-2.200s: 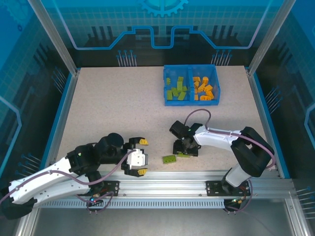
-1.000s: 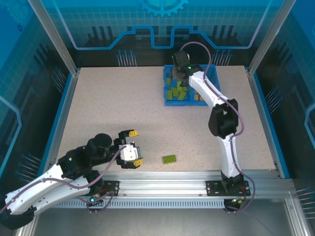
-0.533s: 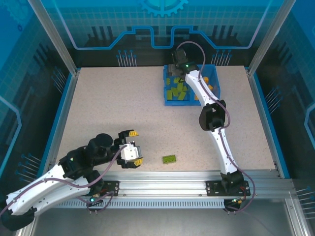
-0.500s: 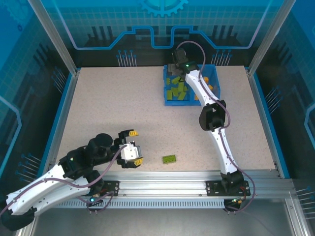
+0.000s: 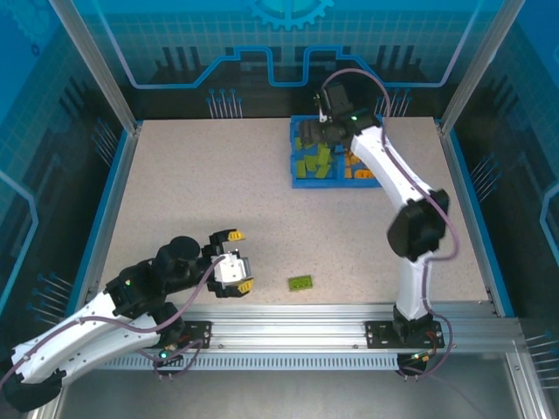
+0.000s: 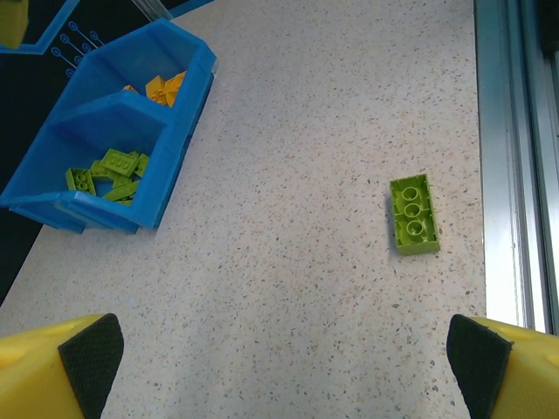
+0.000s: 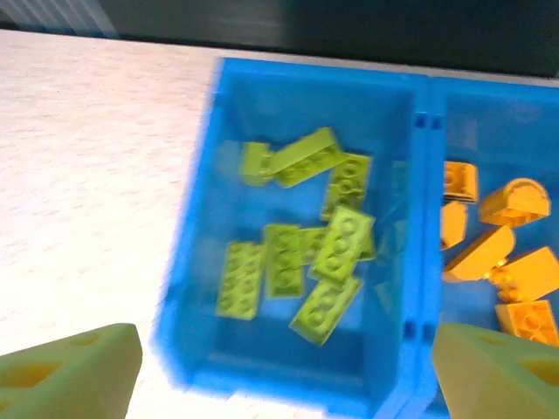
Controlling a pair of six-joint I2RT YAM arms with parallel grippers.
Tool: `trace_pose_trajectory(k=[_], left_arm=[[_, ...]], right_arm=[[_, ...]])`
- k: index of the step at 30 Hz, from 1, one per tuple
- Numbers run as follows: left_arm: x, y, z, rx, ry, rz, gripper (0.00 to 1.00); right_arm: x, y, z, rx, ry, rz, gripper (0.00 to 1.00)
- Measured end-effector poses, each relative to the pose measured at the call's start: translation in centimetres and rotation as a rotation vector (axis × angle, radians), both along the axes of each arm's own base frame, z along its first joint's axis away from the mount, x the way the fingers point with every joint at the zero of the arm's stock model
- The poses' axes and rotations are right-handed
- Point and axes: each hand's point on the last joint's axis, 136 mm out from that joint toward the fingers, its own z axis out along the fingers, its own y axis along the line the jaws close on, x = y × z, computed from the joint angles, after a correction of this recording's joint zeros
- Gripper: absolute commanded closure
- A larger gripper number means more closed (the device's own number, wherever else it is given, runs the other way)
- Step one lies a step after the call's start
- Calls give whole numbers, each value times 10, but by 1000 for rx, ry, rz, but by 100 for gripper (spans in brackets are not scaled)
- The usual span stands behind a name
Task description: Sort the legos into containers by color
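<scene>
One lime green lego point(image 5: 301, 282) lies flat on the table near the front edge; the left wrist view shows this lego point(image 6: 414, 214) hollow underside up. My left gripper point(image 5: 240, 260) rests open to its left, and between the fingers of this gripper point(image 6: 281, 358) there is only bare table. The blue bin point(image 5: 293, 175) stands at the back. My right gripper point(image 5: 307, 136) hovers open above the bin's left compartment point(image 7: 196, 262), nothing between its fingers point(image 7: 74, 375). Several green legos point(image 7: 323, 253) lie there; orange legos point(image 7: 502, 253), one curved, lie in the right compartment.
A metal rail point(image 5: 349, 316) runs along the table's front edge, close to the loose green lego. Blue side rails point(image 5: 103, 218) and clear panels bound the table. The right arm's elbow point(image 5: 417, 229) stands raised over the table's right half.
The right gripper went from the table's front, beside two green legos, to the bin; one green lego is left on the table. The right elbow has swung toward the back. The left arm pulled back slightly.
</scene>
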Motion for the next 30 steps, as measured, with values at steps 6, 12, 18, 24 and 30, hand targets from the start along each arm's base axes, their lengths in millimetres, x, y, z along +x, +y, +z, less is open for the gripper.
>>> trace_pose_trajectory(k=[6,12,18,24,30], left_arm=[[-3,0,-6,24,-1,-33,1],[-14,-1,-18,76,16,-106,1],[-19,0,-37,149,57,-148,1],[-23,1,-43,170,66,-168,1],[-23,2,-45,174,68,-169,1]], right_arm=[[-138,25,-10,2,49,207,7],[-233,19,-98,-28,286,244,0],[-310,36,-158,-27,495,262,0],[-326,56,-182,-32,555,249,0],[-336,72,-222,-98,633,248,4]])
